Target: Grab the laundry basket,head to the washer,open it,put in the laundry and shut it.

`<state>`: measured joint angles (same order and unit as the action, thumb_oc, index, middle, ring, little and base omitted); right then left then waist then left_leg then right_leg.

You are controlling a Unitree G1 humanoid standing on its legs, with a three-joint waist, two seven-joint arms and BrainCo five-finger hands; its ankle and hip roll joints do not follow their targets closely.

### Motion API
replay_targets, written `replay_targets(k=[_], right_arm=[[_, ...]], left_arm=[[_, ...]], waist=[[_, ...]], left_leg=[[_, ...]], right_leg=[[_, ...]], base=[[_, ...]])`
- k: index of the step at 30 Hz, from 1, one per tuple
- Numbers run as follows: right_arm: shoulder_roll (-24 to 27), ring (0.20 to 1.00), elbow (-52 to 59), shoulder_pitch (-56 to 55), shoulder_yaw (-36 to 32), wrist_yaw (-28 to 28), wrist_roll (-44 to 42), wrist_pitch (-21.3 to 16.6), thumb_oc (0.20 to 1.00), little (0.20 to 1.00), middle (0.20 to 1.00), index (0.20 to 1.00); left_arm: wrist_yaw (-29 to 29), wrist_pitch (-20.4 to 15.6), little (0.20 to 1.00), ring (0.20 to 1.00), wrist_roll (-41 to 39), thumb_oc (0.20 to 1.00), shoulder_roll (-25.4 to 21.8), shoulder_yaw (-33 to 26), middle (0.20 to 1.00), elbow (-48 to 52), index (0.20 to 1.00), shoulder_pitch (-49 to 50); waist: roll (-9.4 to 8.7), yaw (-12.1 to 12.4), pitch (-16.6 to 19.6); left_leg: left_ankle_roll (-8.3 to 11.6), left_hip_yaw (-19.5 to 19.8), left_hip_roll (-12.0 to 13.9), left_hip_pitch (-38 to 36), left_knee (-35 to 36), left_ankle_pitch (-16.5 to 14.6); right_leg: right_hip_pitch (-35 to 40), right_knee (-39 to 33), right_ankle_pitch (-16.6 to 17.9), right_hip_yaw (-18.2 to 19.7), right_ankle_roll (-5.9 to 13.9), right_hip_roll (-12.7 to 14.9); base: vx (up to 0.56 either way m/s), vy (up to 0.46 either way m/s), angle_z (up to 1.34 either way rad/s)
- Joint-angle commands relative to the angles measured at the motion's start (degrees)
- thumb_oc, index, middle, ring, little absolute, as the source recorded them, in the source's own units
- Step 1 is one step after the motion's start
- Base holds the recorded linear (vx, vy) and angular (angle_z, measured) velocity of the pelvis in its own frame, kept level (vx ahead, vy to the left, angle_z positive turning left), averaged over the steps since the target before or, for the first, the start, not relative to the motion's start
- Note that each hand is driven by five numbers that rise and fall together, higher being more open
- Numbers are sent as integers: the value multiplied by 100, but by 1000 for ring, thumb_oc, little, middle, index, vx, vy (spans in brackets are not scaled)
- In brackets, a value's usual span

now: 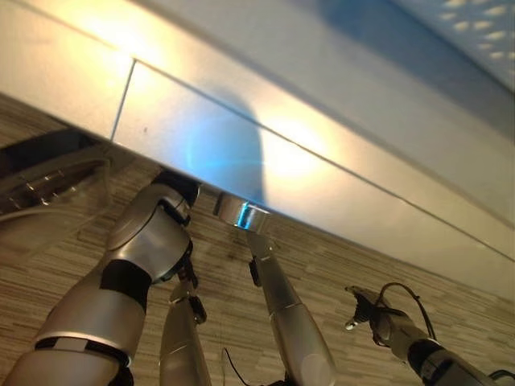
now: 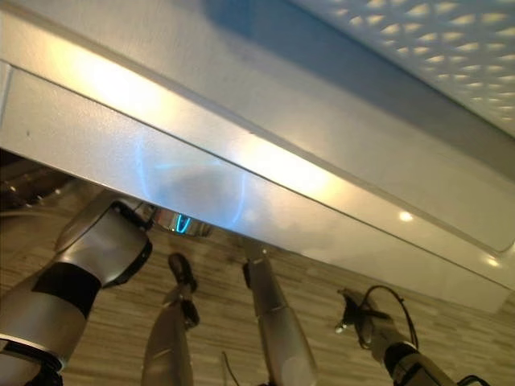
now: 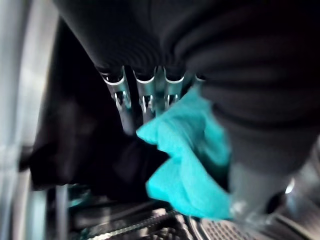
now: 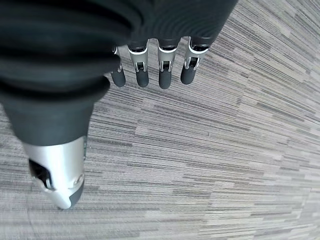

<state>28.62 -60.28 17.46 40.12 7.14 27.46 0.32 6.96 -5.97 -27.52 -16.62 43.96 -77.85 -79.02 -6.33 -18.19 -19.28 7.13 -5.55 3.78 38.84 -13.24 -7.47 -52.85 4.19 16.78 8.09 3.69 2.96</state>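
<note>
Teal cloth [image 3: 192, 160], crumpled and soft-folded, sits in the left hand [image 3: 150, 95] between fingers and thumb, the fingers opening, over the washer's [image 1: 322, 161] dark interior with a perforated drum surface [image 3: 225, 231] at 5 o'clock in the left wrist view. Eye views show the washer's silver-white body from outside, left arm reaching under it at 8 o'clock, cloth hidden. Right hand [image 4: 150, 70] hangs over striped grey carpet [image 4: 225, 165], fingers loose, holding nothing.
</note>
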Motion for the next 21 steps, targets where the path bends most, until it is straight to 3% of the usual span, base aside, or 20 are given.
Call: replay_targets(k=[1,3,4,6,8,11,14,16,17,21], right_arm=[[171,1000,-406,-205,246,-74,-421,59,1000,1000,1000,1000],[165,1000,-411,-204,245,-71,-422,57,1000,1000,1000,1000],[67,1000,-506,-64,287,-38,-608,40,1000,1000,1000,1000],[37,1000,-539,-10,302,-5,-654,39,1000,1000,1000,1000],[-37,1000,-613,49,317,47,-708,44,1000,1000,1000,1000],[-45,1000,-821,14,321,32,-654,160,1000,1000,1000,1000],[-72,1000,-982,-240,88,76,-688,191,1000,1000,1000,1000],[-78,1000,-979,-246,87,77,-686,192,1000,1000,1000,1000],[-34,1000,-1113,-382,-130,26,-622,281,1000,1000,1000,1000],[-273,1000,-1248,-786,-564,-46,-735,354,1000,1000,1000,1000]], left_arm=[[5,37,1000,1000,1988,1000,29,-155,1000,144,1000,-1509],[9,40,1000,1000,1994,1000,31,-153,1000,146,1000,-1508],[207,202,1000,1000,3174,1000,313,278,1000,227,1000,-1369],[272,252,1000,1000,3495,1000,399,377,1000,283,1000,-1283],[286,367,1000,1000,4386,1000,622,655,1000,677,1000,-704],[452,452,1000,1000,4918,1000,965,675,1000,1454,1000,201],[512,455,1000,1000,4965,1000,1216,473,1000,2017,1000,1227],[510,460,1000,1000,4967,1000,1209,479,1000,2026,1000,1237],[370,343,1000,1000,4894,1000,1103,403,1000,2664,1000,2467],[147,146,1000,1000,4515,1000,836,257,1000,3078,1000,3916]], waist=[[329,-117,169],[324,-114,157],[302,-52,164],[279,-25,153],[223,86,169],[220,271,153],[238,403,122],[215,396,128],[289,561,93],[376,694,169]], left_leg=[[-449,9,-262,-635,572,83],[-448,10,-261,-650,576,83],[-433,61,-246,-744,582,87],[-433,77,-235,-812,594,78],[-438,96,-203,-1027,612,23],[-473,153,-204,-1271,546,-82],[-521,174,-253,-1591,468,-206],[-523,170,-273,-1587,481,-173],[-570,201,-339,-1984,380,-317],[-661,247,-523,-2493,333,-389]], right_leg=[[445,201,-842,-304,507,155],[458,202,-845,-306,506,154],[583,245,-906,-356,481,151],[651,244,-916,-364,484,149],[898,223,-947,-422,495,171],[1235,225,-1010,-478,490,220],[1623,244,-1059,-524,513,323],[1622,223,-1032,-515,515,341],[2121,263,-1118,-553,544,456],[2800,230,-1153,-596,562,636]], base=[[-13,-4,19],[-19,-7,20],[-26,-10,10],[-19,-1,1],[-24,47,-1],[-24,61,-1],[-21,109,16],[-12,99,7],[-15,186,2],[-11,157,2]])
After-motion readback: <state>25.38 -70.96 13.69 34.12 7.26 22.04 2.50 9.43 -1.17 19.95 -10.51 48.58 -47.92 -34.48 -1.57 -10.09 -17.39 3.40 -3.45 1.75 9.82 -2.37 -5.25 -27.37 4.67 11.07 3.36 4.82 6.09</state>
